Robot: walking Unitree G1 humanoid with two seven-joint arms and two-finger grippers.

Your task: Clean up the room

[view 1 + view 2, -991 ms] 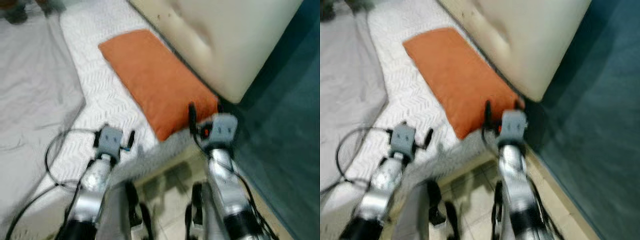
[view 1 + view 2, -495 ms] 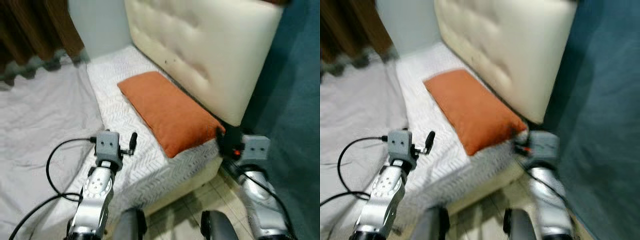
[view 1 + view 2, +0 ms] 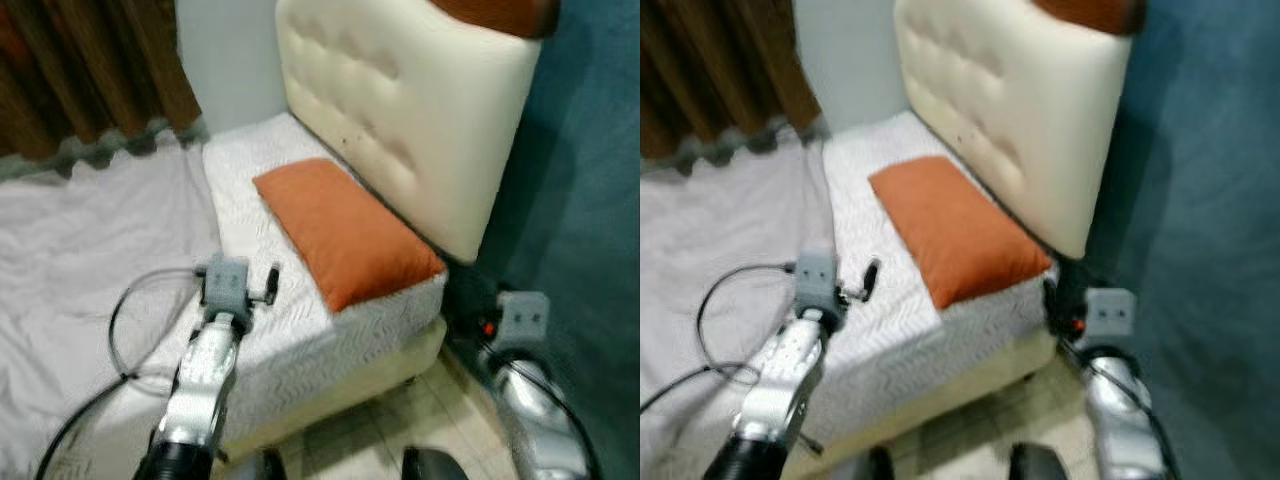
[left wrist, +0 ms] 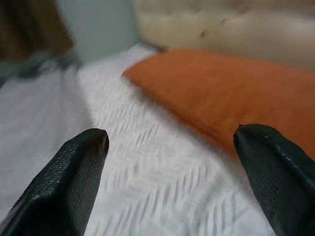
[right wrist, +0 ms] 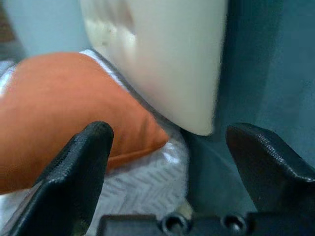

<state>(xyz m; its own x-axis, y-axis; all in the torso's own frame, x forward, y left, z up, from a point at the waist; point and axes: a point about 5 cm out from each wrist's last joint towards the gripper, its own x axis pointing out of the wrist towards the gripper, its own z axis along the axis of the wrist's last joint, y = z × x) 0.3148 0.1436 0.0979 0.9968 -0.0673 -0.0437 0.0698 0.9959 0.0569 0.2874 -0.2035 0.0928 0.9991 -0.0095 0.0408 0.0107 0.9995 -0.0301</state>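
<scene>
An orange pillow (image 3: 345, 235) lies on the white chevron mattress (image 3: 290, 340), close against the cream tufted headboard (image 3: 400, 110). My left gripper (image 3: 265, 288) hovers over the mattress just left of the pillow's near end; in the left wrist view its fingers (image 4: 74, 177) stand wide apart with nothing between them, the pillow (image 4: 231, 93) ahead. My right gripper (image 3: 1060, 300) is low beside the bed's near right corner, under the headboard's end. It is open (image 5: 172, 162) and empty, facing the pillow's corner (image 5: 59, 118).
A rumpled grey sheet (image 3: 80, 260) covers the bed's left part, below brown curtains (image 3: 90, 70). A teal wall (image 3: 590, 200) runs close along my right. A black cable (image 3: 125, 320) loops by the left arm. Tiled floor (image 3: 380, 430) lies at my feet. Something rust-coloured (image 3: 490, 12) tops the headboard.
The camera has pulled back and tilted up, showing more of the bed. My right gripper has left the pillow's near corner and moved beside the bed's corner. The left gripper stays over the mattress.
</scene>
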